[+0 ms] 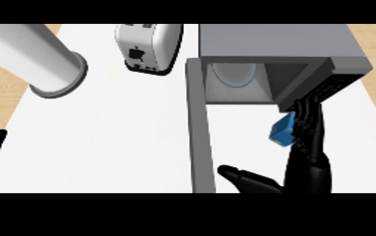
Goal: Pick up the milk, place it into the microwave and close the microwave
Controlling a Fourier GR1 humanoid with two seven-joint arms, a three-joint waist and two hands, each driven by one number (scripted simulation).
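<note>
Blue milk carton point(282, 130) half hidden behind right robot hand point(307, 130).

microwave point(283, 43) cavity open, swung-out door point(200, 130) walling its left, bare counter point(110, 140) beyond

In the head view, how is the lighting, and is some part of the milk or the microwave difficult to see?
Head view: light is even and soft on the white counter, without glare or hard shadows; the microwave cavity is darker, though its round plate shows; the blue milk is partly hidden by the right hand; the left hand is cut by the left edge.
</note>
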